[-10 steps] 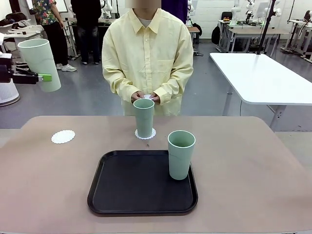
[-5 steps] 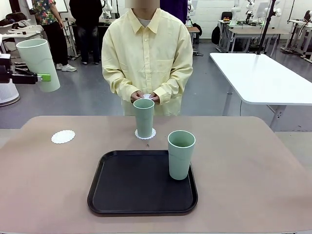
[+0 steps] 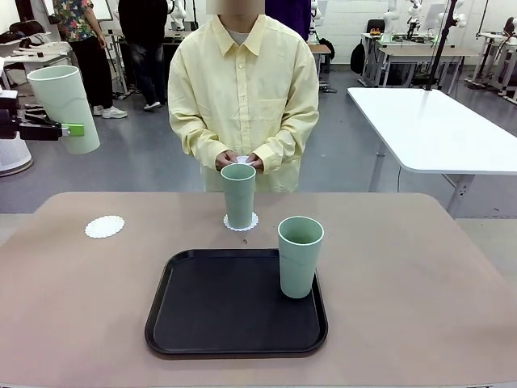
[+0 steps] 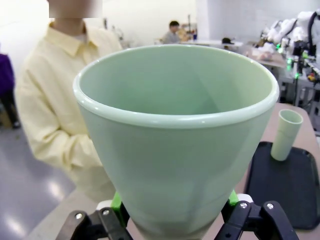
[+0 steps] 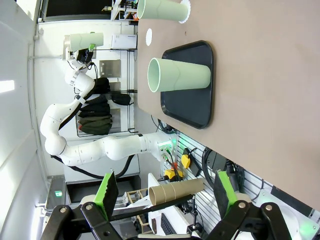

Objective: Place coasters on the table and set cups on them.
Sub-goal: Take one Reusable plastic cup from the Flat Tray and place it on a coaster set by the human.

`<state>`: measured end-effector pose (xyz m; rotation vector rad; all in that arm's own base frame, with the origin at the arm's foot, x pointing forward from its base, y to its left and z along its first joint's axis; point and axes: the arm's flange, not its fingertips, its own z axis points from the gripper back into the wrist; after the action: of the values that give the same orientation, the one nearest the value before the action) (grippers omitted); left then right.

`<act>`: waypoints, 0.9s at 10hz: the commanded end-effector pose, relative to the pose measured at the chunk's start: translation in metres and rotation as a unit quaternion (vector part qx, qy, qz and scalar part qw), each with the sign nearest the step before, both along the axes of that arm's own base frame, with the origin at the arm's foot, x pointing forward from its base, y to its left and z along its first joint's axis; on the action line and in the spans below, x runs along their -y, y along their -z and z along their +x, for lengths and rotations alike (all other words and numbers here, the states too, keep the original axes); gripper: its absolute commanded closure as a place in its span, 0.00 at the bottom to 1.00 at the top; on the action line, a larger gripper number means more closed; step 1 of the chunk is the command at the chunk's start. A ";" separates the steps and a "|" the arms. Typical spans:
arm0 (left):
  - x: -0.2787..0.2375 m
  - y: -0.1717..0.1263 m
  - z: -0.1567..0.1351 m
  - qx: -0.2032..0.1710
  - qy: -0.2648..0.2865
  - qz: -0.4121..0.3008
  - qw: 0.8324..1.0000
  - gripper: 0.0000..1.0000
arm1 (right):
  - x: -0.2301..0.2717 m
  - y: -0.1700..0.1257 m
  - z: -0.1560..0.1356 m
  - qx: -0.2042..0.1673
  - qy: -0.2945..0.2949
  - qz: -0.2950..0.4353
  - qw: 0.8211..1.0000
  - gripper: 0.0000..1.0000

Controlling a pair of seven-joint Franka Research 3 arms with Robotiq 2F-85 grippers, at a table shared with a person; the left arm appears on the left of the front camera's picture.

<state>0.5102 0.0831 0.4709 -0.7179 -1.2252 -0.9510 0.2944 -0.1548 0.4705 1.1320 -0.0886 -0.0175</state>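
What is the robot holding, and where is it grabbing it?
The left gripper holds a green cup by its lower part, squeezed from both sides. The right gripper is open and empty.

The front camera faces across the counter [image 3: 404, 283] toward the person [image 3: 242, 89]. The left wrist camera sits tight against a cup [image 4: 175, 150]; the right wrist camera, rolled sideways, looks from farther off, and all share the black tray [image 3: 226, 307].

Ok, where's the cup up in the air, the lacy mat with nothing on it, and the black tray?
raised cup [image 3: 65, 101]: front view, middle of its side.
bare coaster [image 3: 105, 226]: front view, its centre.
black tray [image 3: 218, 303]: front view, bare floor.
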 end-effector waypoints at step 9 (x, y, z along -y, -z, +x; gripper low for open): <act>-0.039 0.138 0.062 -0.024 0.126 0.041 0.991 0.17 | 0.000 -0.001 0.000 0.004 -0.002 0.005 1.000 0.00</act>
<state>0.5605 0.1221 0.3307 -0.8540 -1.0435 -1.1415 0.2943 -0.1550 0.4706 1.1320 -0.0892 -0.0177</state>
